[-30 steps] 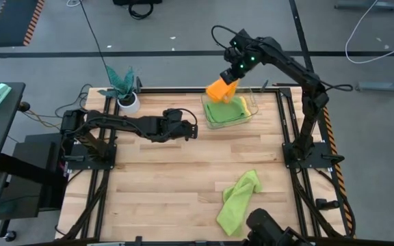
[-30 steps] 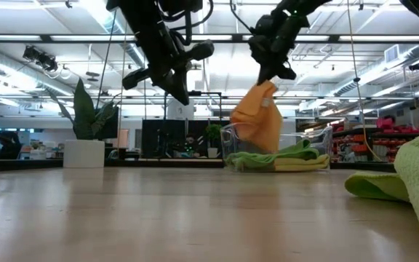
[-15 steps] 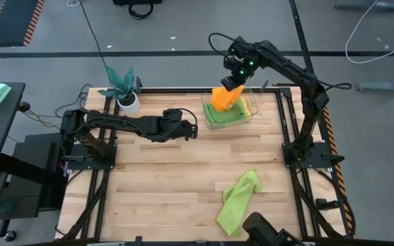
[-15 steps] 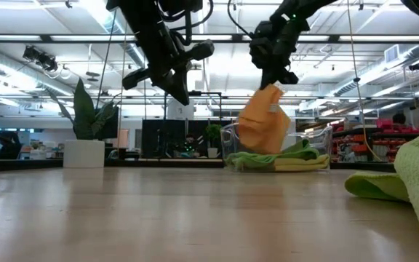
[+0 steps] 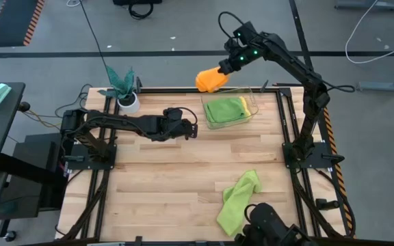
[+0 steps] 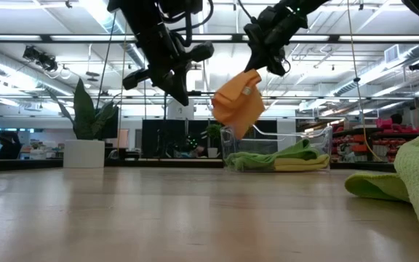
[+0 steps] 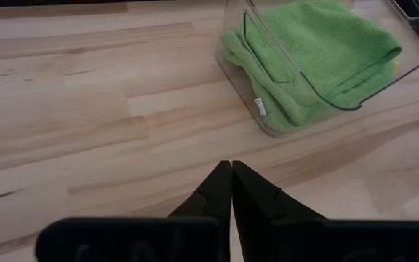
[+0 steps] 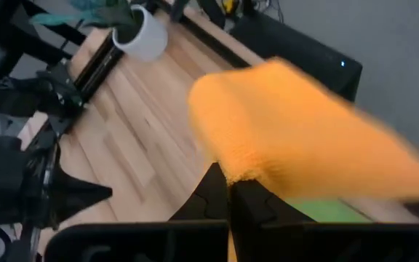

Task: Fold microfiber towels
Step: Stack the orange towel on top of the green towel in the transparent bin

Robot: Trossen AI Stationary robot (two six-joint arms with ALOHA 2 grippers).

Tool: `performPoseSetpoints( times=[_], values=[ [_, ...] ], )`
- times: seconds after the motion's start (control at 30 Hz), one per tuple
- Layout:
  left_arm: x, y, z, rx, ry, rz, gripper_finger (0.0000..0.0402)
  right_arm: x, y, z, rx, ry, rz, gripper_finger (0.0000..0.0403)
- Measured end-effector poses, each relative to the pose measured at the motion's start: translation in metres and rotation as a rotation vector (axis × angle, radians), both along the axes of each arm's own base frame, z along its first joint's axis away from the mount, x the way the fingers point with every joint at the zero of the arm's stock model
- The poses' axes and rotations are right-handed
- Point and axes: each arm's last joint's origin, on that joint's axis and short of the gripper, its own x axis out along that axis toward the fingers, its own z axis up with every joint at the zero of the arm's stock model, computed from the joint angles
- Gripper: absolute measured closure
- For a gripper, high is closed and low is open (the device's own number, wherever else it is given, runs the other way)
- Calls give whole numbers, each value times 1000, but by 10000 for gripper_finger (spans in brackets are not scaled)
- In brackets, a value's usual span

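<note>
High view: the orange towel (image 5: 210, 79) is held aloft, pinched in the right gripper (image 5: 228, 66) beside the clear bin (image 5: 250, 117) of folded towels, apparently for placing there, while the left gripper (image 5: 191, 128), pressed together, waits mid-table.

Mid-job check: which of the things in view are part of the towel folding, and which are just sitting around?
Part of the job:
orange towel, held up by the right gripper
green towel and yellow towel in the clear bin
loose green towel on the table

Just lying about:
potted plant
left gripper, shut, idle
</note>
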Motion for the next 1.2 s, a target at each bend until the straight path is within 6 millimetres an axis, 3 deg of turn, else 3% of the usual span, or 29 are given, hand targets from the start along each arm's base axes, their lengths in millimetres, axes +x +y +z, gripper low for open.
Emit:
performPoseSetpoints(
  times=[0.13,0.37,0.5,0.7,0.9,1.03,1.2],
  values=[
    [0,2,0,7,8,-6,396,2,4,-24,88,65,19,403],
    [0,3,0,-8,8,-12,380,1,25,-112,318,298,71,403],
    [0,2,-1,-31,7,-28,392,-9,38,-139,357,364,112,403],
    [0,3,-1,-35,6,-29,386,-32,46,-153,377,415,86,403],
    [0,6,-1,-34,7,-21,387,-52,36,-158,345,433,-27,400],
    [0,6,-1,-34,7,-21,396,-54,30,-157,322,410,-46,398],
    [0,6,-1,-34,7,-19,380,-50,28,-157,291,386,-35,395]
  ],
)
